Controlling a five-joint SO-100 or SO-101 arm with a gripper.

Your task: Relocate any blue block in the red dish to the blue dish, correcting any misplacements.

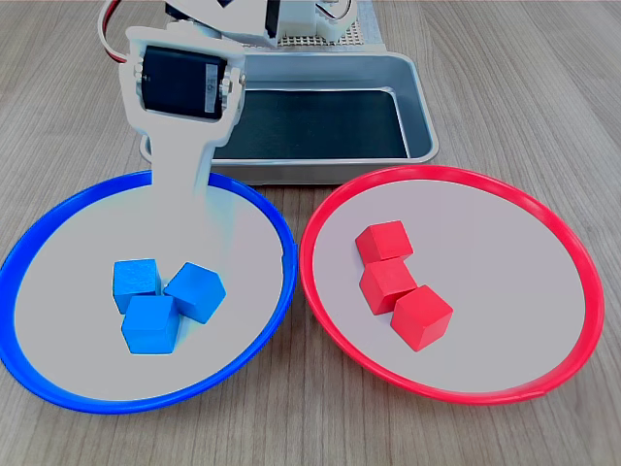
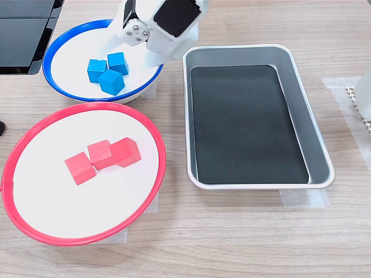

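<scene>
Your gripper [image 2: 134, 36] is hovering empty, jaw opening hidden; three blue blocks [image 1: 195, 291] are sitting clustered in the blue dish [image 1: 58, 223], sorting apparently complete.
</scene>
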